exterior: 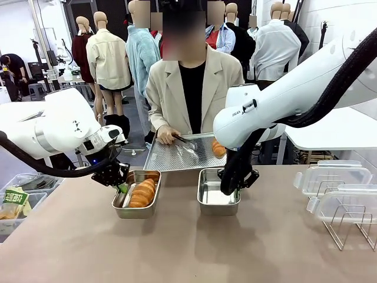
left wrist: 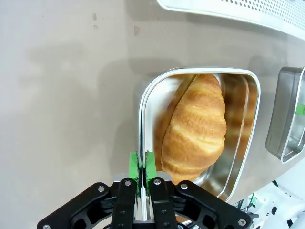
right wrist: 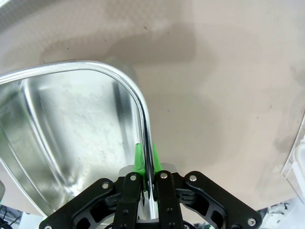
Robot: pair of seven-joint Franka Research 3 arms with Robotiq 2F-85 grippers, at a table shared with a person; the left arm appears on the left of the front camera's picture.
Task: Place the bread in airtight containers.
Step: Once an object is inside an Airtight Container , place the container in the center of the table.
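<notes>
1. The left gripper is pinched shut on the thin rim of the left box, with one green pad on each side of the wall. A croissant lies inside, just past the fingertips on the inner pad's side.
2. The right gripper is clamped the same way on the rim of the right box, which is bare inside.
3. The second croissant sits on the tray, well beyond the right fingers and past the box's far end. The person's hand is on the same tray.
4. The croissants are probably light, soft and flaky, so they would crush easily. A gentle hold across the thick middle seems best. The boxes are stiff, smooth steel, and a rim pinch may slip or tilt them.
5. The lids and the wire rack lie well off to the right fingers' outer side. The right arm hangs over its box, which may hinder filling it.
</notes>
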